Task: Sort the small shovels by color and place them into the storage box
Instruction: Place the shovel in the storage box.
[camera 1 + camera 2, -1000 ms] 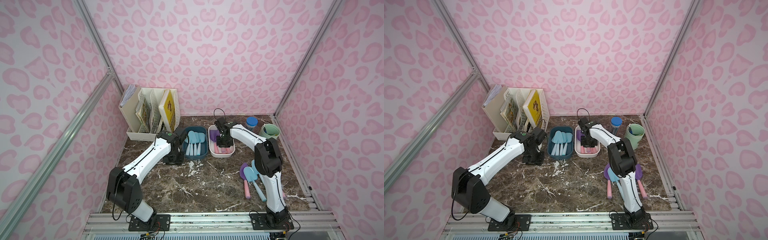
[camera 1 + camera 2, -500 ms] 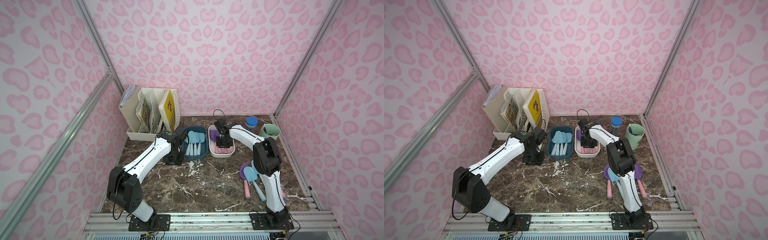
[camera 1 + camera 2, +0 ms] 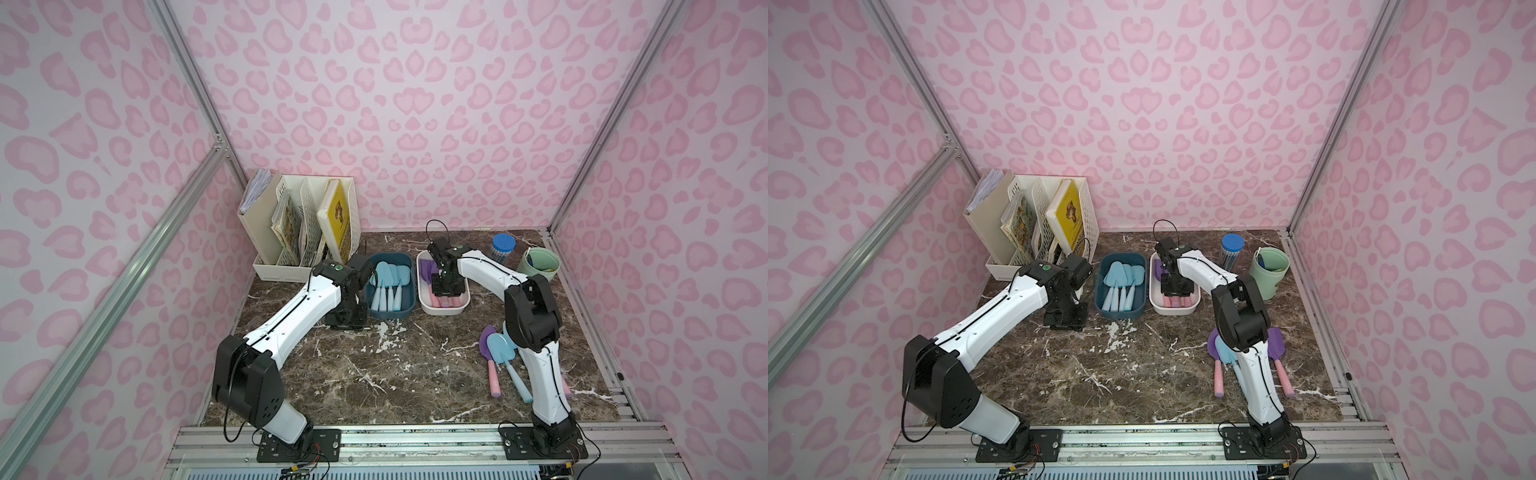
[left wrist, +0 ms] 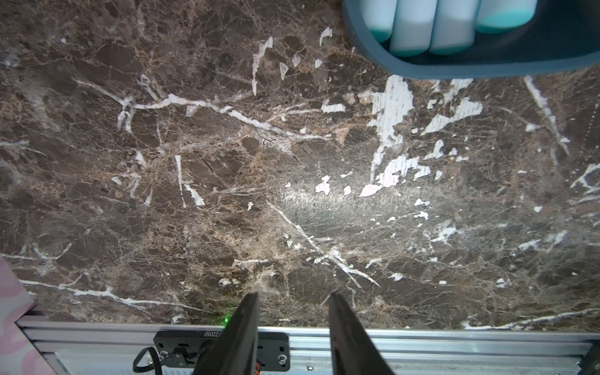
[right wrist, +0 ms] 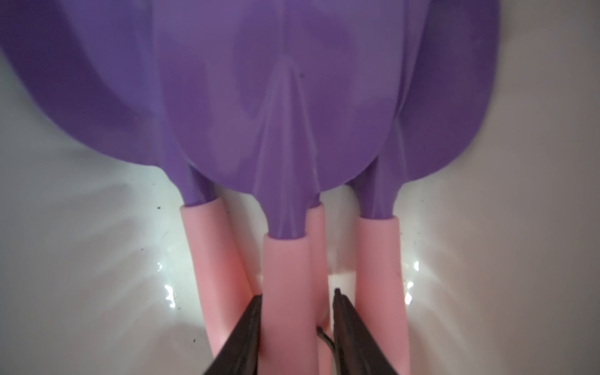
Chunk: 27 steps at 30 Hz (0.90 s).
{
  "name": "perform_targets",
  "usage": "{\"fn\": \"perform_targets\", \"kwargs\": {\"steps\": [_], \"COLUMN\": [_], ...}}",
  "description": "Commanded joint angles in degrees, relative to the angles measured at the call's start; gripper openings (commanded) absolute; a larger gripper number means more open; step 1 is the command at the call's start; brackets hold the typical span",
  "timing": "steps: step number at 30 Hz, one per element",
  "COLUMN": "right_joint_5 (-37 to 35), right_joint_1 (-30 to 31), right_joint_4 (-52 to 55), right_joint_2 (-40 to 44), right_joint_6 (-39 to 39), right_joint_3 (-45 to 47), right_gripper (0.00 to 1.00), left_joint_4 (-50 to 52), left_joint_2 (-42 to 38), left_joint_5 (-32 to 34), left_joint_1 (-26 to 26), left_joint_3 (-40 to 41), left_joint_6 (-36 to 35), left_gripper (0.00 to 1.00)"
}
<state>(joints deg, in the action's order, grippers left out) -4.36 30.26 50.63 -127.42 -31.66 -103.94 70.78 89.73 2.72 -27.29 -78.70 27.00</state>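
Several light blue small shovels (image 3: 388,282) (image 3: 1121,282) lie in the dark blue storage box (image 3: 390,316) (image 3: 1119,313). Purple-bladed, pink-handled shovels (image 3: 427,270) (image 5: 276,97) lie in the white storage box (image 3: 442,309) (image 5: 97,259). My right gripper (image 3: 442,291) (image 5: 297,292) reaches down into the white box, open astride the top shovel's pink handle (image 5: 289,276), with a gap on one side. My left gripper (image 3: 347,320) (image 4: 293,297) stands open and empty over the table beside the blue box (image 4: 454,69). A blue shovel (image 3: 505,357) and purple ones (image 3: 488,353) (image 3: 1277,353) lie loose by the right arm.
A cream file organizer (image 3: 299,232) with books stands at the back left. A clear blue-capped tube (image 3: 503,247) and a green cup (image 3: 538,266) stand at the back right. Pink walls enclose the marble table, and a metal rail (image 4: 454,341) runs along its front.
My right gripper's jaws have parted from the pink handle in the white box. Both arms have stayed in place.
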Motion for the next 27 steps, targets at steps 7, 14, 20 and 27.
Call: {"fn": "perform_targets", "kwargs": {"steps": [7, 14, 20, 27], "right_joint_5": [-1.09, -1.26, -1.85, -3.43], "right_joint_1": [-0.03, 0.11, 0.5, 0.57], "right_joint_4": [0.61, 0.78, 1.03, 1.21], "right_joint_2": [1.01, 2.07, 3.93, 9.12], "right_joint_6": [0.3, 0.18, -0.22, -1.19], "right_joint_3": [-0.31, -0.28, -0.34, 0.99], "right_gripper": [0.44, 0.48, 0.52, 0.54], "left_joint_4": [1.48, 1.59, 1.62, 1.73], "left_joint_2": [-0.59, -0.9, -1.22, -1.47], "left_joint_5": [0.52, 0.45, 0.39, 0.43], "left_joint_1": [-0.03, 0.04, -0.12, -0.64], "left_joint_3": [-0.56, -0.5, -0.56, -0.84], "left_joint_6": [0.07, 0.24, 0.5, 0.94], "left_gripper": [0.41, 0.41, 0.41, 0.41]}}
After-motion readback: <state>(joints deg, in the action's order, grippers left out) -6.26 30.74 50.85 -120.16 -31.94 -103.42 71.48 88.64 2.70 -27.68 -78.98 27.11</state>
